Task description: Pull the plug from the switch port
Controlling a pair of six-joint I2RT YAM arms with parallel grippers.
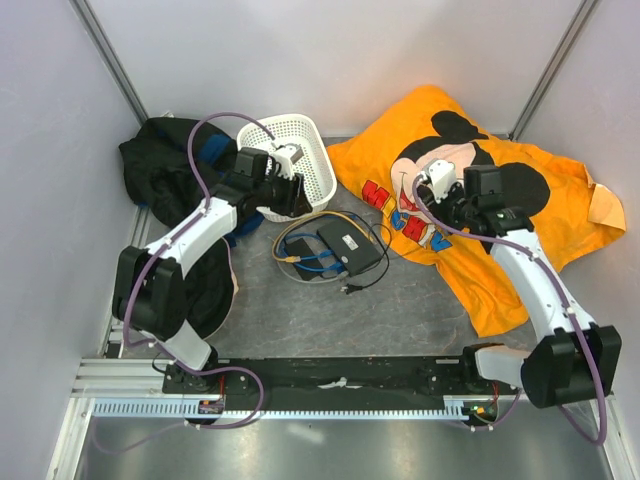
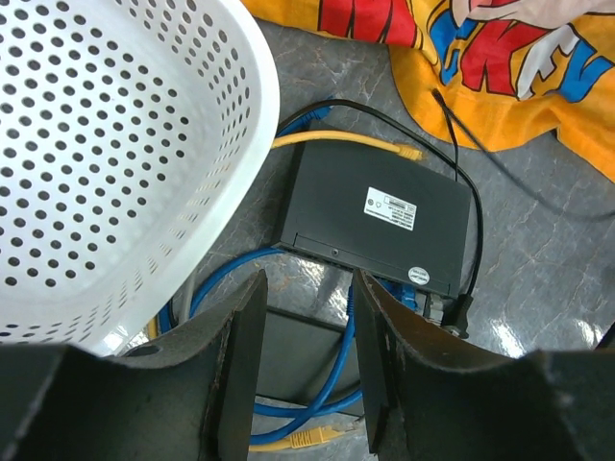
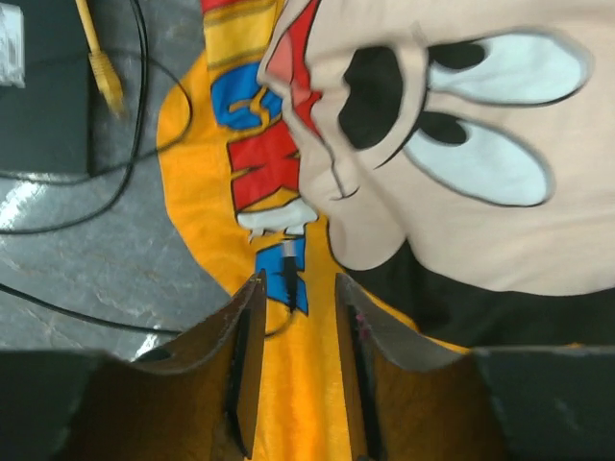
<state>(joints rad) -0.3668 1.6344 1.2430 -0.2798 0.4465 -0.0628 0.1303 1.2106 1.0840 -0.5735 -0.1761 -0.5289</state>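
The flat black switch box (image 1: 350,246) with a white label lies at mid-table and also shows in the left wrist view (image 2: 384,216). A blue cable plug (image 2: 415,291) and a grey one sit in its near edge; a black plug lies loose beside it. A loose yellow cable end (image 2: 407,151) lies at its far edge. My left gripper (image 2: 306,288) is open and empty, hovering just short of the box over a smaller black brick (image 2: 298,348); in the top view it (image 1: 296,192) is left of the box. My right gripper (image 3: 296,288) is open and empty over the orange shirt, with a loose black barrel plug (image 3: 289,264) between its fingertips.
A white perforated basket (image 1: 290,160) stands left of the box, close beside my left gripper (image 2: 106,144). The orange Mickey shirt (image 1: 500,215) covers the right side. A black garment (image 1: 165,165) lies far left. Blue and yellow cables (image 2: 288,437) coil near the brick.
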